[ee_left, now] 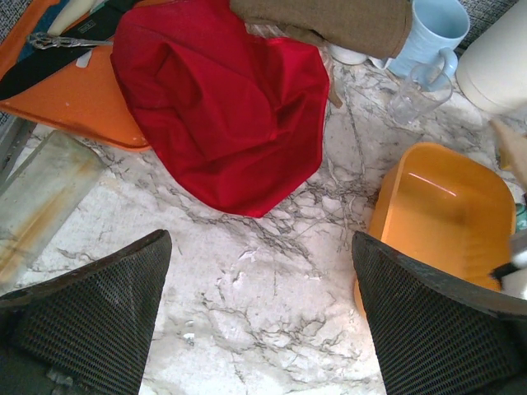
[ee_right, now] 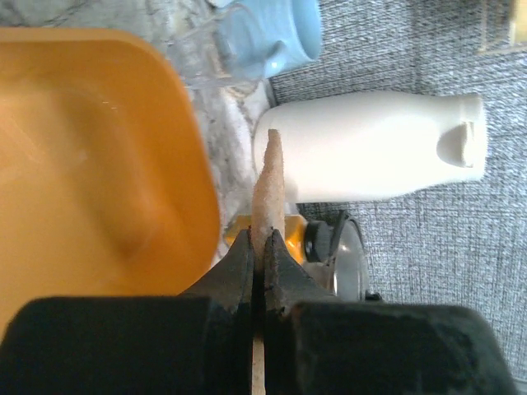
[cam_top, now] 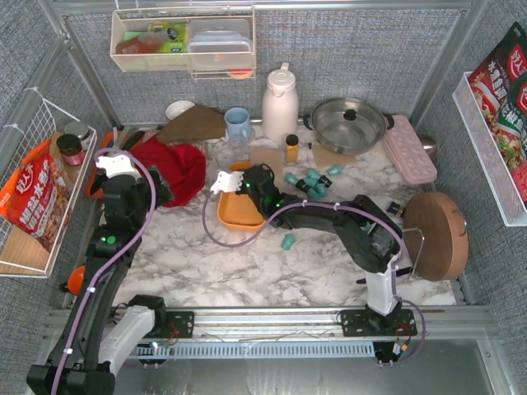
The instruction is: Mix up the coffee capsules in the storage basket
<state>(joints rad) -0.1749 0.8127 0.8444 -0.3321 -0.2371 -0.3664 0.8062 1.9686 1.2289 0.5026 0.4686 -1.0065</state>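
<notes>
The orange-yellow storage basket (cam_top: 235,216) sits at table centre and looks empty in the left wrist view (ee_left: 445,214) and the right wrist view (ee_right: 82,164). Several teal coffee capsules (cam_top: 314,176) and a few black ones lie on the marble to its right. One teal capsule (cam_top: 288,241) lies alone, nearer the front. My right gripper (cam_top: 245,184) is over the basket's far right rim. It is shut (ee_right: 258,239) on a thin tan flat strip (ee_right: 269,185) seen edge-on. My left gripper (cam_top: 123,174) is open and empty (ee_left: 263,313) above bare marble left of the basket.
A red cloth (cam_top: 177,164) and an orange cutting board (ee_left: 78,95) lie at the left. A blue mug (cam_top: 238,123), a clear glass (ee_left: 416,90), a white thermos (cam_top: 280,103), an amber bottle (cam_top: 291,148), a lidded pot (cam_top: 347,123), a pink egg tray (cam_top: 409,148) and a round wooden board (cam_top: 436,234) stand behind and right.
</notes>
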